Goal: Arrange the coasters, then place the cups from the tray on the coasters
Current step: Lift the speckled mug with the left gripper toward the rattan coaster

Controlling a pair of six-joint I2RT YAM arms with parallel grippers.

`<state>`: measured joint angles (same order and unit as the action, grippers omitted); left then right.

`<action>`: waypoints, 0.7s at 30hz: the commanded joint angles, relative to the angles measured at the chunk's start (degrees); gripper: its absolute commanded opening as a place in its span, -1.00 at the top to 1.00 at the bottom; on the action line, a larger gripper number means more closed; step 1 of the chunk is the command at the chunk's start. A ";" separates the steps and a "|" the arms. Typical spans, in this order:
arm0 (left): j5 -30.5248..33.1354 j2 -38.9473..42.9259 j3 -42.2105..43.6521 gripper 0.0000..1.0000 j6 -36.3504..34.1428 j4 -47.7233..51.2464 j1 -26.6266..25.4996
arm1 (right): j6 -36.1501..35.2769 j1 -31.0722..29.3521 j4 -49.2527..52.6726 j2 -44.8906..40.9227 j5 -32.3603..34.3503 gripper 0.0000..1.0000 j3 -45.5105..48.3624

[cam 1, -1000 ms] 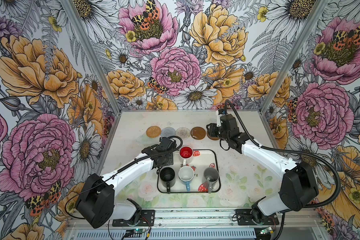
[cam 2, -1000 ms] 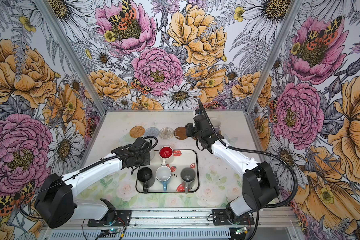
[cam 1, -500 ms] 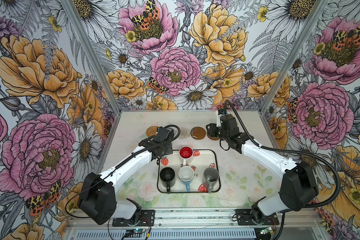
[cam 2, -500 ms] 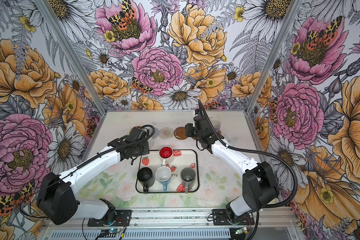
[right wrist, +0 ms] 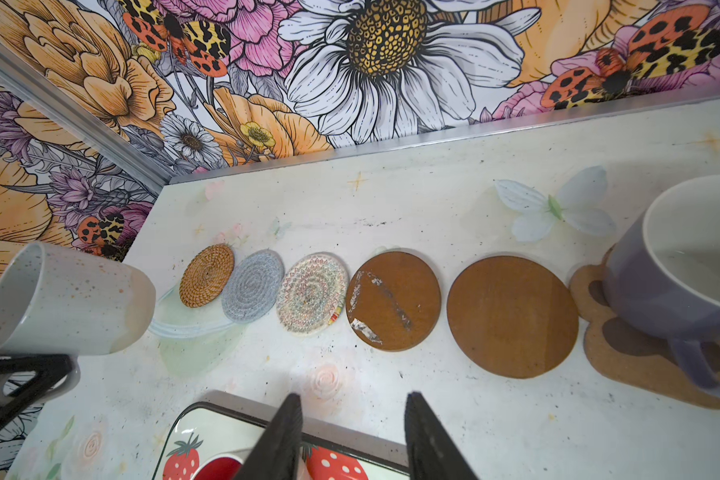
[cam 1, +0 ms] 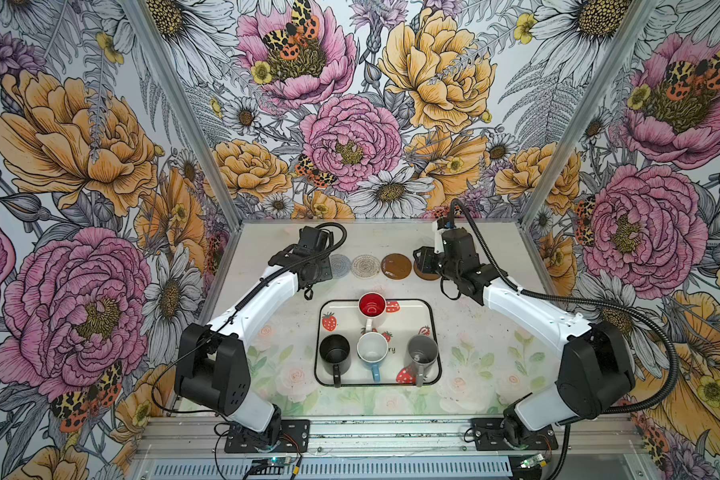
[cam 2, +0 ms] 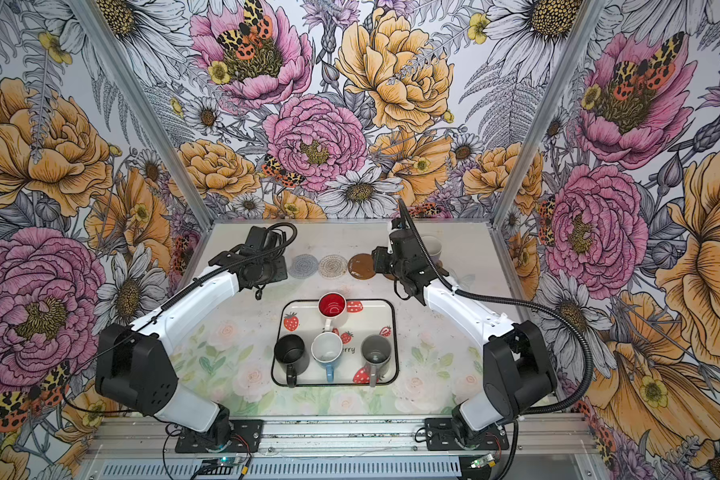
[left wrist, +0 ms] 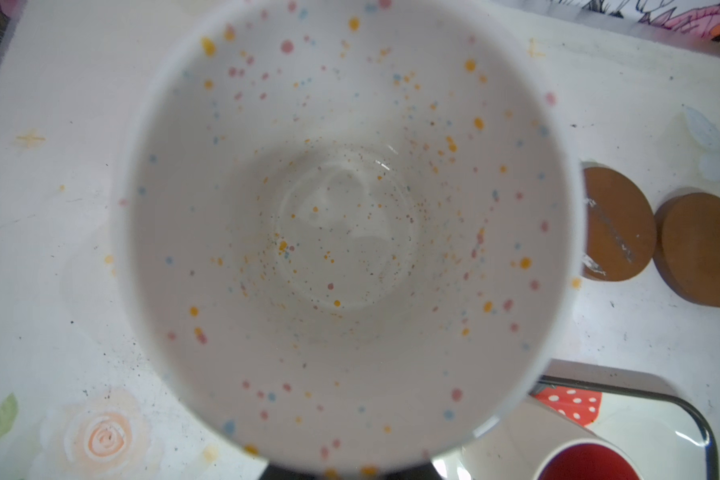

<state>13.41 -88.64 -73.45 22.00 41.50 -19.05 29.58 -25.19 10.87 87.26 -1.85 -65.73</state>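
Note:
Six coasters lie in a row along the back: tan rattan (right wrist: 206, 275), blue-grey woven (right wrist: 252, 291), beaded (right wrist: 312, 293), two brown discs (right wrist: 393, 300) (right wrist: 512, 316) and a paw-shaped one (right wrist: 641, 365). A lavender cup (right wrist: 678, 286) stands on the paw coaster. My left gripper (right wrist: 21, 386) is shut on the handle of a white speckled cup (right wrist: 59, 299), hanging beside the rattan coaster. That cup fills the left wrist view (left wrist: 341, 232). My right gripper (right wrist: 352, 399) is open and empty, between the tray (cam 1: 432, 332) and the brown discs.
On the tray stand a red-inside cup (cam 1: 371, 305), a black cup (cam 1: 334, 353), a light blue cup (cam 1: 371, 353) and a grey cup (cam 1: 422, 353). Flowered walls close the back and both sides. In both top views the left arm (cam 1: 267, 299) covers the rattan coaster.
My left arm has swung from the tray's left edge back to the left end of the coaster row, carrying the white cup. The right arm has hardly moved.

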 commanded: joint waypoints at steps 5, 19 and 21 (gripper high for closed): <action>-3.75 -2.04 -3.26 1.00 -6.71 -7.75 4.76 | 0.74 0.75 -0.85 1.34 -1.00 0.15 -2.25; -9.33 -9.96 -5.22 1.00 -10.98 -11.48 9.77 | 1.47 1.20 -0.79 4.14 -2.19 0.18 -4.38; -9.44 -11.08 -5.46 1.00 -11.27 -11.77 10.29 | 1.54 1.17 -0.77 4.66 -2.37 0.18 -4.64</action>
<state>5.04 -99.94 -76.03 12.78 36.29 -9.58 30.65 -24.29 10.87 91.00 -3.38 -68.01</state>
